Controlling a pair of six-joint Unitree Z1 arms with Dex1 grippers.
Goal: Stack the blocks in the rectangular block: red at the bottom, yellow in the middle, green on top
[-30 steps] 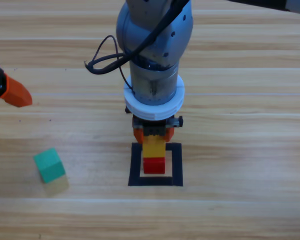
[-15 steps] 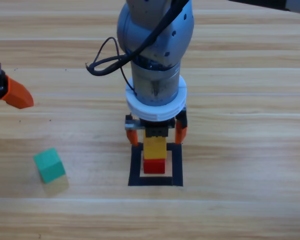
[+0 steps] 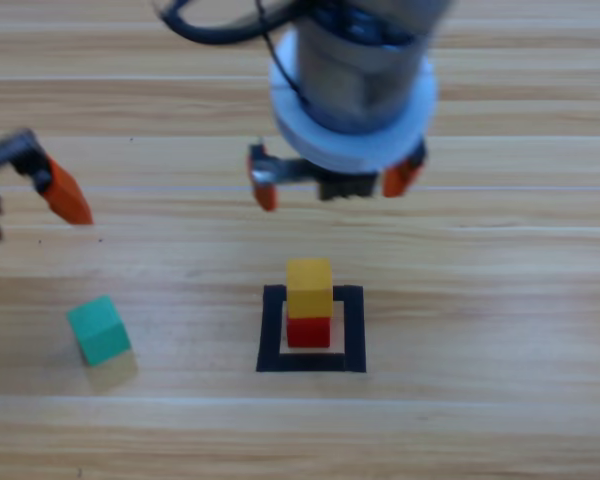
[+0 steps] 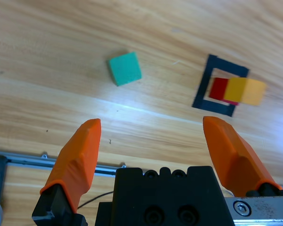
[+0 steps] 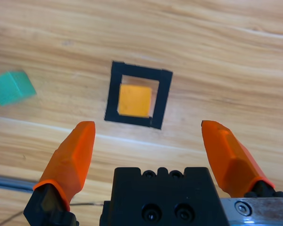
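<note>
Green cube [image 3: 99, 330] at my 8 o'clock: light, rigid, smooth; I'd pinch opposite flat sides. Left claw [image 4: 155, 146] apart, right claw [image 3: 335, 183] apart, both empty.

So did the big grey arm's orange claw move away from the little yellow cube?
Yes. The right gripper has pulled back toward the picture's top, clear of the black tape square, leaving the small yellow cube on the small red cube, jaws open.
</note>
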